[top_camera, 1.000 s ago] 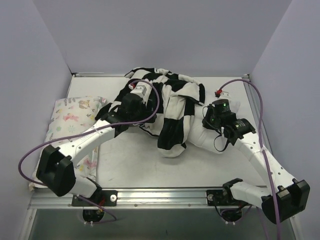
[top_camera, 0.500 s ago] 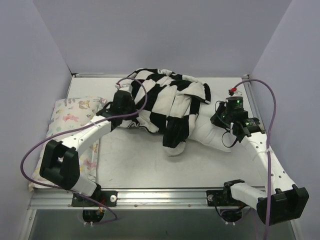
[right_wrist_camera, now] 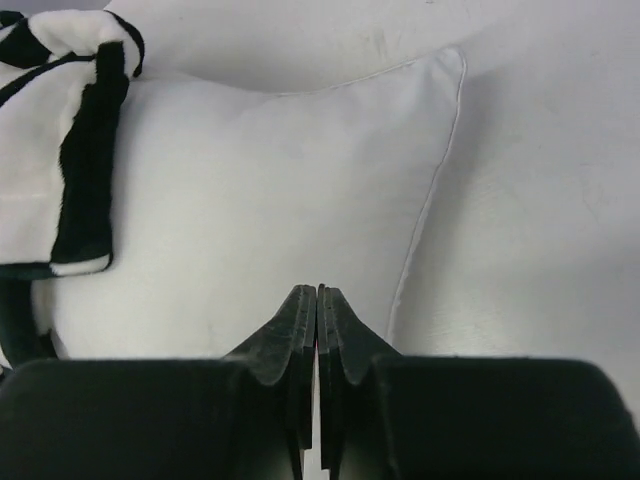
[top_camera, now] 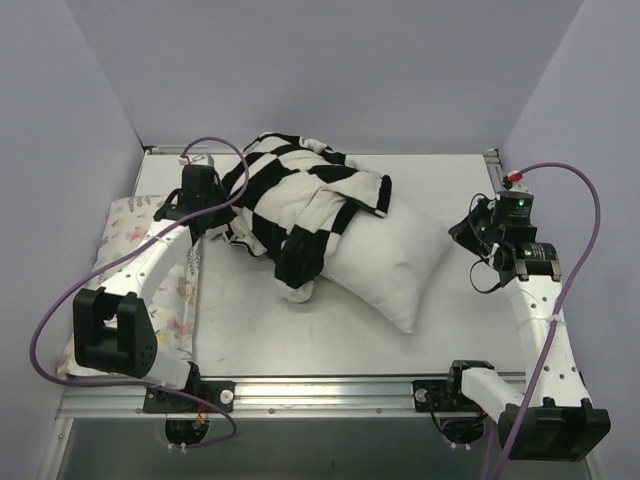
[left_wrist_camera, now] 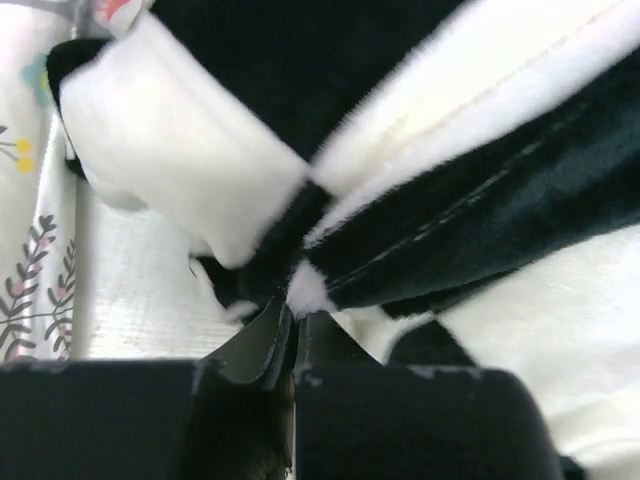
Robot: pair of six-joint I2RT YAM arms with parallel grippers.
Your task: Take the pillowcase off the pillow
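Note:
The black-and-white checkered pillowcase (top_camera: 290, 195) lies bunched at the back left of the table and still covers the left end of the plain white pillow (top_camera: 395, 255). The pillow's right part lies bare. My left gripper (top_camera: 215, 212) is shut on a fold of the pillowcase (left_wrist_camera: 400, 200); in the left wrist view its tips (left_wrist_camera: 297, 310) pinch the fabric. My right gripper (top_camera: 468, 232) hangs just off the pillow's right corner. In the right wrist view it (right_wrist_camera: 317, 292) is shut with nothing between the fingers, and the pillow (right_wrist_camera: 250, 200) fills the space ahead.
A pastel floral pillow (top_camera: 135, 228) lies along the left edge under my left arm, and its print (left_wrist_camera: 25, 200) shows in the left wrist view. Purple cables loop over both arms. Walls close in the left, back and right sides.
My left gripper shut on the pillowcase and drew it left and back, baring much of the pillow. My right arm pulled back to the right, off the pillow.

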